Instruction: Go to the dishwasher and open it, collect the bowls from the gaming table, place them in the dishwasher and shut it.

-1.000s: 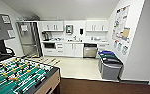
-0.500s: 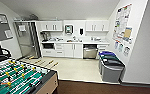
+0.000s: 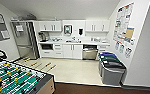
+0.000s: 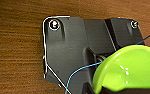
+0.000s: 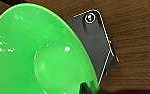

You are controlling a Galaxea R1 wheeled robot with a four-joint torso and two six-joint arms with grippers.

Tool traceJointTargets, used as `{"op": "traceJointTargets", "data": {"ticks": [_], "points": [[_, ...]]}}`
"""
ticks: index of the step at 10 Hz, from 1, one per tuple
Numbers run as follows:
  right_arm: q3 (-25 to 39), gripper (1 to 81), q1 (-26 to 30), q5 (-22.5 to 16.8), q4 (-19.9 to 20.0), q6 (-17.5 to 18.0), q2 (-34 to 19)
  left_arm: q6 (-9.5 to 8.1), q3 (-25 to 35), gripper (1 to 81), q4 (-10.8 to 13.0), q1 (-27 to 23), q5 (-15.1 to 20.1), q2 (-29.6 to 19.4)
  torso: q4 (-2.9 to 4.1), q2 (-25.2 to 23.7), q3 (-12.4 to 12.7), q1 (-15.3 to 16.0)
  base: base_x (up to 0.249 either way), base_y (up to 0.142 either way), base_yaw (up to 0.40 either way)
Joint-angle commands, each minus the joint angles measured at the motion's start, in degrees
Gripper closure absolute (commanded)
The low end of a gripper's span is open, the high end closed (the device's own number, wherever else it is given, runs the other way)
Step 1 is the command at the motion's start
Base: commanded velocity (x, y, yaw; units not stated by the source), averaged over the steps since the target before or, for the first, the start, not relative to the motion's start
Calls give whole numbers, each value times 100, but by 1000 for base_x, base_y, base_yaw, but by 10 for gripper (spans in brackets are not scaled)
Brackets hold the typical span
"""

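Green foosball field of the gaming table (image 3: pixel 18 80) near left; dishwasher (image 3: pixel 90 52) across the kitchenette, looks open. Lime bowl (image 4: pixel 131 72) at left wrist, green bowl (image 5: pixel 38 52) at right; grip state can't tell. Collecting seems done; loading, closing remain.

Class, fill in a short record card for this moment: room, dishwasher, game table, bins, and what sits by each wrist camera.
room: kitchenette with white cabinets
dishwasher: steel, under the counter, door slightly ajar at the top
game table: table football, near left of head view
bins: grey and blue, by the right wall
left wrist: lime-green bowl over wood floor
right wrist: green bowl over wood floor
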Motion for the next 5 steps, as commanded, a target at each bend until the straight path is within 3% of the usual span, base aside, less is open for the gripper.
{"op": "traceJointTargets", "data": {"ticks": [1,5], "points": [[62,811,273,-350,-52,-17,-163,-10,7,811,82,-281,207,-97,0,0,0,0,191,-62,0],[62,811,281,-350,-52,-17,-154,-10,7,811,82,-290,207,-88,0,0,0,0,191,-62,0]]}}
